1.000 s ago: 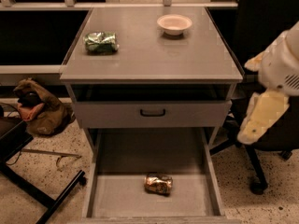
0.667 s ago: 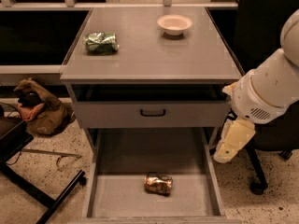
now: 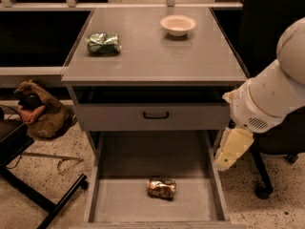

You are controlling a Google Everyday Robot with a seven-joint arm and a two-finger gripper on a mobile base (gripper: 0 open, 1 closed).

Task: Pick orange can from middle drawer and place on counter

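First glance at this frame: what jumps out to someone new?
The big white arm on the right, its hand hanging just outside the right wall of the open middle drawer. Next, the orange can lying alone on the drawer floor near the front. On the counter above sit a crumpled green can, left, and a pale bowl, back.

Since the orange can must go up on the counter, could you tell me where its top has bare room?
The grey counter is bare across its front half and down the middle, between the crumpled green can at left and the pale round bowl at back right. The gripper hangs by the shallow grey drawer's right wall.
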